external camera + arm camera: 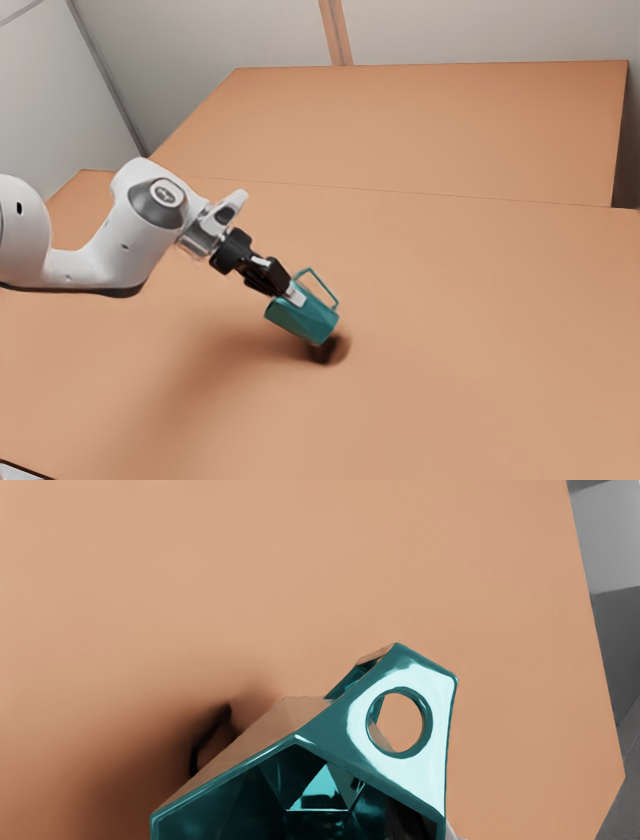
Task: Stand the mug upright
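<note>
Jaws tight on glossy, faceted mug [303, 321]

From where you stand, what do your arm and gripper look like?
My arm is glossy white with smooth, rounded sections. One joint carries a dark grey cap with a pale ringed emblem, and small black marks dot the white shell. The wrist is silvery grey. My gripper is black and blocky, with a pale fingertip showing.
</note>
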Robot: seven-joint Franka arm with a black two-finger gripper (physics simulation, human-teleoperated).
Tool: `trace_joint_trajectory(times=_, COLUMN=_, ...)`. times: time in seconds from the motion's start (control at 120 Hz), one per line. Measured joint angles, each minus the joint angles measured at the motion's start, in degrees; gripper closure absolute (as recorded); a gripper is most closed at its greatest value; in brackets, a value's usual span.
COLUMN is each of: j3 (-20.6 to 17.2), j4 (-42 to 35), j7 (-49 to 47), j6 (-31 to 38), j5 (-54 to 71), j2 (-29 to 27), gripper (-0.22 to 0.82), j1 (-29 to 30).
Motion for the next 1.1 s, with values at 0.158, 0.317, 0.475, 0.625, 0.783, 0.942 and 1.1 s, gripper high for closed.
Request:
trace_joint_trajectory(times=0.158, j3=-2.42, j4=1.4, j7=-2.34, j6=1.53, j5=9.25, j2=-0.62, gripper=0.78, j1=6.45)
trace_joint_trajectory(times=0.317, j3=-4.03, j4=4.05, j7=-4.99, j6=2.18, j5=18.66, j2=-0.44, gripper=0.78, j1=8.29)
trace_joint_trajectory(times=0.475, j3=-11.26, j4=4.81, j7=-8.11, j6=2.11, j5=27.92, j2=-0.39, gripper=0.77, j1=15.2)
trace_joint_trajectory(times=0.625, j3=-14.86, j4=4.69, j7=-11.47, j6=0.75, j5=34.49, j2=-0.11, gripper=0.77, j1=19.18)
trace_joint_trajectory(times=0.783, j3=-14.99, j4=3.55, j7=-15.58, j6=-0.12, j5=40.39, j2=-1.24, gripper=0.78, j1=18.67)
trace_joint_trajectory(times=0.942, j3=-14.93, j4=3.24, j7=-19.25, j6=-0.53, j5=43.8, j2=-1.55, gripper=0.78, j1=17.9)
trace_joint_trajectory(times=1.1, j3=-14.97, j4=3.22, j7=-22.43, j6=-1.3, j5=46.6, j2=-1.02, gripper=0.78, j1=17.35)
